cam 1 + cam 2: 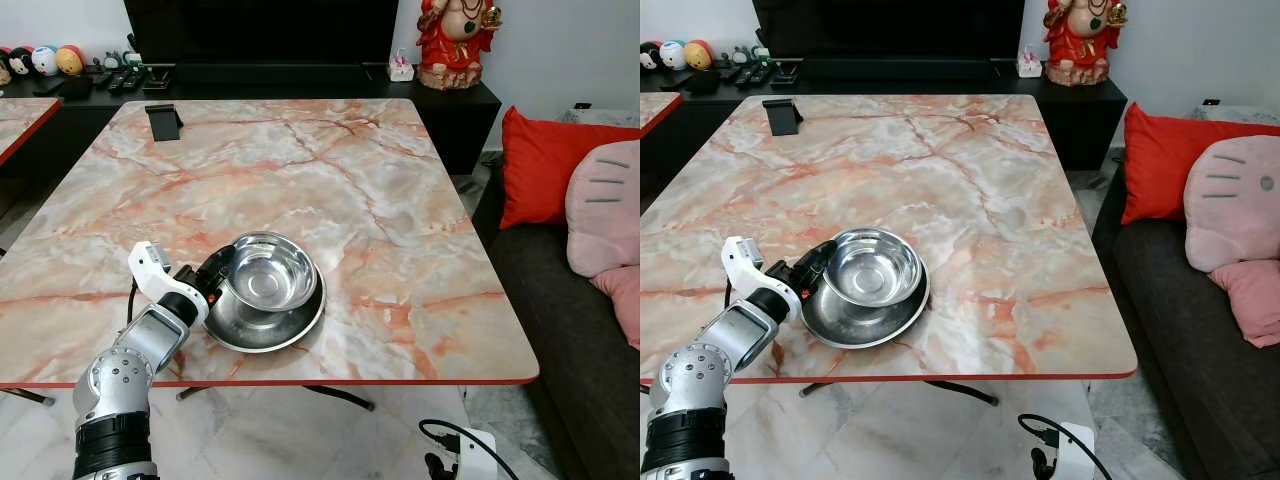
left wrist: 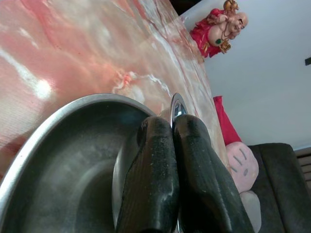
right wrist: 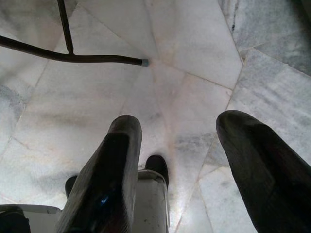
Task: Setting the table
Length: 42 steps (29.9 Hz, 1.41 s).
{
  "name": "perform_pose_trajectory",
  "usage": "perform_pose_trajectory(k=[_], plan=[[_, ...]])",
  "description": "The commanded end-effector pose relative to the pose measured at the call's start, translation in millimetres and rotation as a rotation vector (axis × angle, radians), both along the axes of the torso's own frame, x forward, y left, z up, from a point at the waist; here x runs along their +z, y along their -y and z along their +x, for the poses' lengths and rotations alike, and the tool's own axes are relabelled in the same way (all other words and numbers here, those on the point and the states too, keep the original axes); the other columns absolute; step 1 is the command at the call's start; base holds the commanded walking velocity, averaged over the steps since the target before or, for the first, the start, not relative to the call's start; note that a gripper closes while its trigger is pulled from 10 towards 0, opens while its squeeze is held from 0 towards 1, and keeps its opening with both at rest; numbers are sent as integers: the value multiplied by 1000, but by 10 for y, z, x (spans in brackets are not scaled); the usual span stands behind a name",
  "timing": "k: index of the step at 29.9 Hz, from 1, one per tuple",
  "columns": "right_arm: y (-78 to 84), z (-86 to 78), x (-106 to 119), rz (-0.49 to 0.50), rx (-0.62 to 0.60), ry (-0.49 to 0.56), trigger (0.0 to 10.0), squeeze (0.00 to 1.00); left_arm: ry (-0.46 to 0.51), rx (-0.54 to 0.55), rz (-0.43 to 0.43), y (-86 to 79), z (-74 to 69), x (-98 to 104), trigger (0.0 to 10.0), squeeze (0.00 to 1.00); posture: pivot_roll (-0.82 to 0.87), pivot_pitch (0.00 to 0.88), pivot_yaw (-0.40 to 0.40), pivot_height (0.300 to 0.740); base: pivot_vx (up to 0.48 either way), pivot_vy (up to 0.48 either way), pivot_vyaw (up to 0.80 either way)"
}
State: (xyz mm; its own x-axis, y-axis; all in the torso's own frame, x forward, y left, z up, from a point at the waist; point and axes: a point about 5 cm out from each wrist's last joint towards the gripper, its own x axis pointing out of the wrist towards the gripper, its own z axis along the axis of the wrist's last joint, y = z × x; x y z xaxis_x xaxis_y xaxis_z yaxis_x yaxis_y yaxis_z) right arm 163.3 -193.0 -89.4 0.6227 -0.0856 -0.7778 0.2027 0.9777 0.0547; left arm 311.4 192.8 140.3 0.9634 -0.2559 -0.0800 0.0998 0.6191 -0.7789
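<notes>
Nearest the camera, my left end effector [image 1: 212, 277] reached over the near edge of the marble bench [image 1: 300, 170], its two black fingers [image 2: 165, 170] clenched on the rim of the steel bowl [image 1: 270, 272]. That bowl was held just above a wider steel dish [image 1: 262, 330] near the front edge, I judged so both could be placed as one setting. My right end effector [image 3: 180, 160] hung idle over the floor, fingers spread apart.
</notes>
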Motion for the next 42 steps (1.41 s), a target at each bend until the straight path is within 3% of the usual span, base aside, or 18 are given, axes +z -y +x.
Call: perform_pose_trajectory(k=[1, 3, 27, 42], plan=[[17, -44, -19, 2, -8, -19, 10000, 0, 8, -2, 22, -27, -22, 42, 10000, 467, 35, 0, -17, 724, 0, 0, 0], [15, -33, -15, -3, -9, -18, 10000, 0, 3, -1, 36, -40, -37, 32, 10000, 525, 36, 0, -17, 724, 0, 0, 0], [11, 0, -6, -1, -2, -23, 10000, 0, -44, -78, 167, -14, -126, -94, 10000, 475, 39, 0, -15, 724, 0, 0, 0], [11, 5, -5, 0, 2, -23, 10000, 0, -16, -32, 201, -61, -89, -45, 10000, 475, 41, 0, -19, 724, 0, 0, 0]])
